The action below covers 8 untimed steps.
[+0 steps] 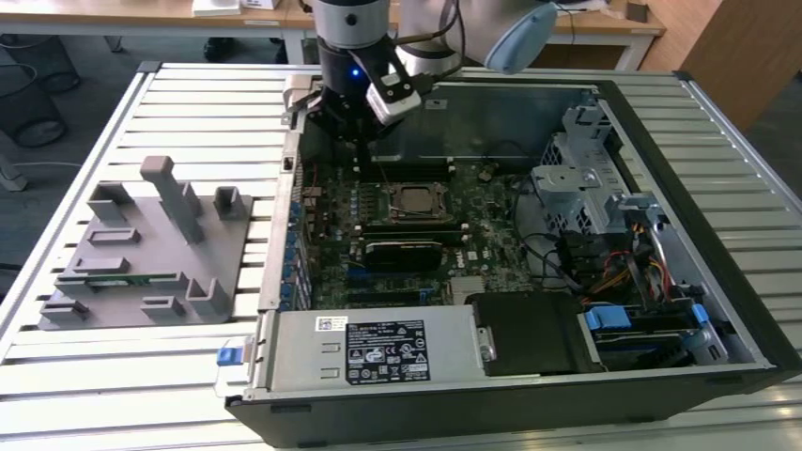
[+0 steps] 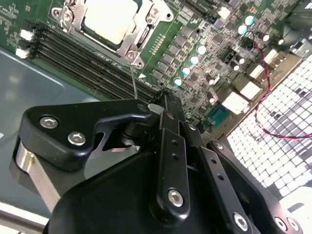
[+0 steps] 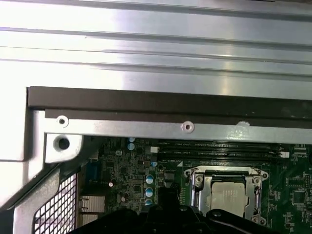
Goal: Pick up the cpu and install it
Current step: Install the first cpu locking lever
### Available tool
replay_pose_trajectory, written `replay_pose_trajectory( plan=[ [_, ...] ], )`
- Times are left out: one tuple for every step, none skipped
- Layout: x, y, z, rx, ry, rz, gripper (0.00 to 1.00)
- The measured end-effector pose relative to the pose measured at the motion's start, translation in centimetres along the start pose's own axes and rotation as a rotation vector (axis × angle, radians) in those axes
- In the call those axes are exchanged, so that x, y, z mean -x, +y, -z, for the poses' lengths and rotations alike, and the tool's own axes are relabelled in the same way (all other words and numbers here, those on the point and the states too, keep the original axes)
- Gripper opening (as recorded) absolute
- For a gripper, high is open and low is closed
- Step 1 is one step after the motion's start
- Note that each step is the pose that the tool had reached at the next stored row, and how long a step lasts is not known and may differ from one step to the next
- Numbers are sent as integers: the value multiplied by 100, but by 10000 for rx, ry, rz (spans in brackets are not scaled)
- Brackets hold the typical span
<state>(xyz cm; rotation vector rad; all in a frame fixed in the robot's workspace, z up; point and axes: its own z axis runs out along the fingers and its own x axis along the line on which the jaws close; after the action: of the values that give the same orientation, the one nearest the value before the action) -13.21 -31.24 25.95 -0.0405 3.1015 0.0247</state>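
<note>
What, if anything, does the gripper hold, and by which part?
Nothing shows in the gripper, which hangs above the motherboard. The cpu already sits in its socket, apart from the gripper.

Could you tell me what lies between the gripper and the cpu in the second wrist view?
Black memory slots on the motherboard lie between the gripper and the cpu.
</note>
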Motion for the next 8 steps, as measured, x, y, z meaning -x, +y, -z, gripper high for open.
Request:
replay_pose_trajectory(
  plan=[
    [3,8,-2,0,-1,2,11],
    [10,13,-3,0,0,3,11],
    [19,17,-4,0,0,4,11],
    [29,19,-6,0,1,4,11],
    [34,19,-6,0,1,3,11],
    [35,18,-6,0,0,4,11],
    [35,19,-6,0,0,2,11],
    [35,19,-6,0,0,2,11]
  ],
)
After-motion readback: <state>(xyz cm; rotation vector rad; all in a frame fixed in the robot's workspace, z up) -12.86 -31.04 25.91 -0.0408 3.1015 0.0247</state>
